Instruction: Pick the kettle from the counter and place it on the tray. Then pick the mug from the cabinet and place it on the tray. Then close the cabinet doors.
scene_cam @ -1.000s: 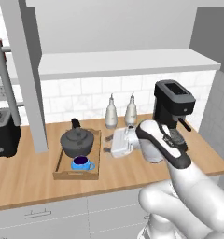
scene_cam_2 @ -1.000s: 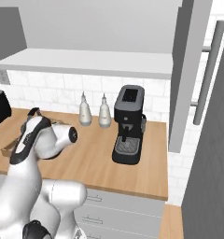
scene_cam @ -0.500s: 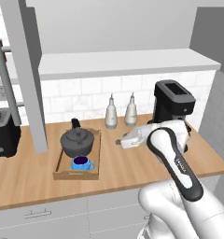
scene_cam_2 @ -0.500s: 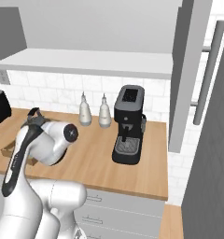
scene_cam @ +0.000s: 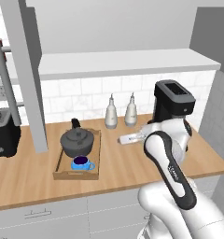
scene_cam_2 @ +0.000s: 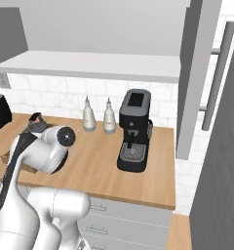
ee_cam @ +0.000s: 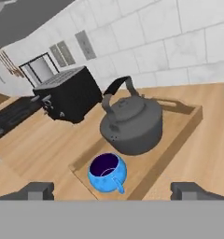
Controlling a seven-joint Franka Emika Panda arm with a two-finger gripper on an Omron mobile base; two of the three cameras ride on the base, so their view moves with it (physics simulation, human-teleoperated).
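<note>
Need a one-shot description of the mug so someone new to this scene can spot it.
Start at the long wooden counter and find the shallow wooden tray lying on it, left of the two pale bottles. Two things sit in the tray: the squat dark kettle at the back and, in front of it, the mug. The mug is the small bright blue cup with a dark inside, far smaller than the kettle.
</note>
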